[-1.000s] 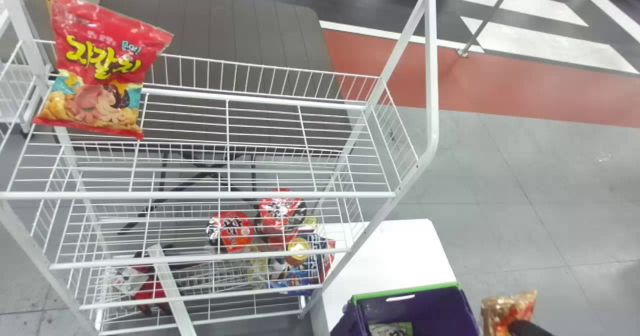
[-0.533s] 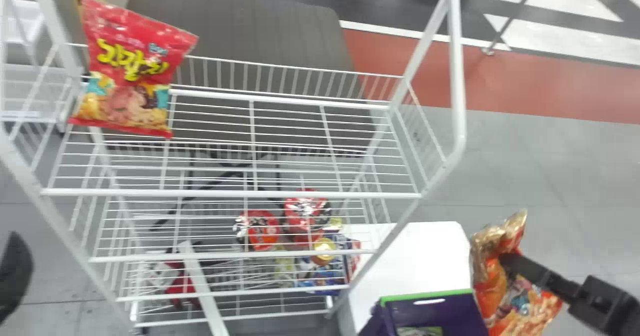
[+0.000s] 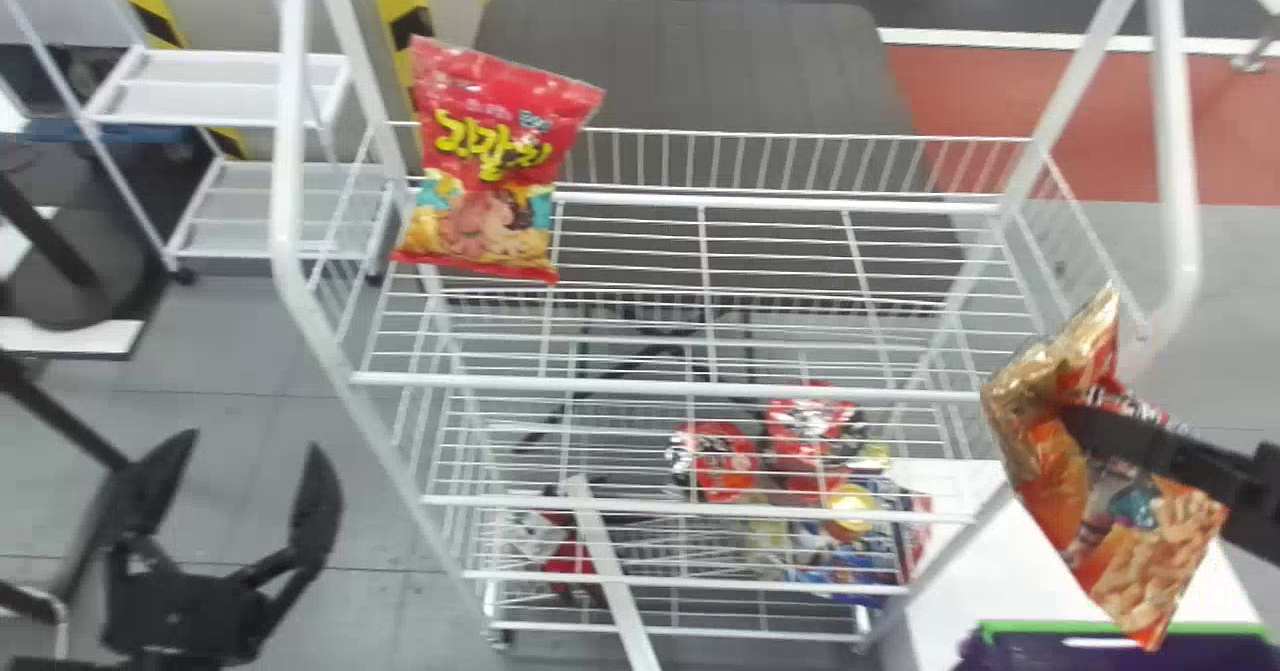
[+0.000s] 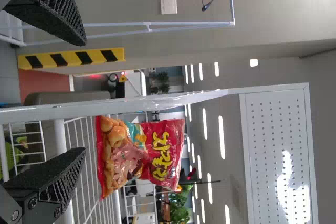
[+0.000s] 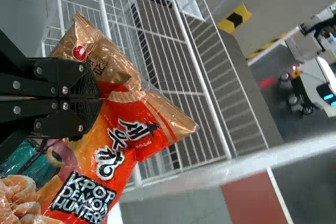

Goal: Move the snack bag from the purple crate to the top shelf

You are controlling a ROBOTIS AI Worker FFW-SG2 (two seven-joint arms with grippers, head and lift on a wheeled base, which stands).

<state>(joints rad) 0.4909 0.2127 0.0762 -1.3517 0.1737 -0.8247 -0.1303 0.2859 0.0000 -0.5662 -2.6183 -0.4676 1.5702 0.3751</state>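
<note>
My right gripper (image 3: 1085,426) is shut on an orange and gold snack bag (image 3: 1150,541), held at the right front corner of the white wire rack's top shelf (image 3: 640,383). In the right wrist view the gripper (image 5: 100,98) pinches the snack bag (image 5: 131,129) near its gold end. The purple crate (image 3: 1120,651), green-rimmed, shows at the bottom right, below the bag. At the lower left my left gripper (image 3: 235,491) stands open beside the rack; in the left wrist view the gripper (image 4: 84,98) has nothing between its fingers.
A red snack bag (image 3: 490,166) stands upright at the top shelf's left end. Rack posts rise at both sides, the right one (image 3: 1175,181) close to the held bag. Lower shelves hold red packages (image 3: 725,461). A white table (image 3: 960,551) stands under the crate's side.
The right gripper has raised the orange bag from beside the crate towards top-shelf height. The head view has swung left, so the rack stands farther right, and the left gripper has come into sight.
</note>
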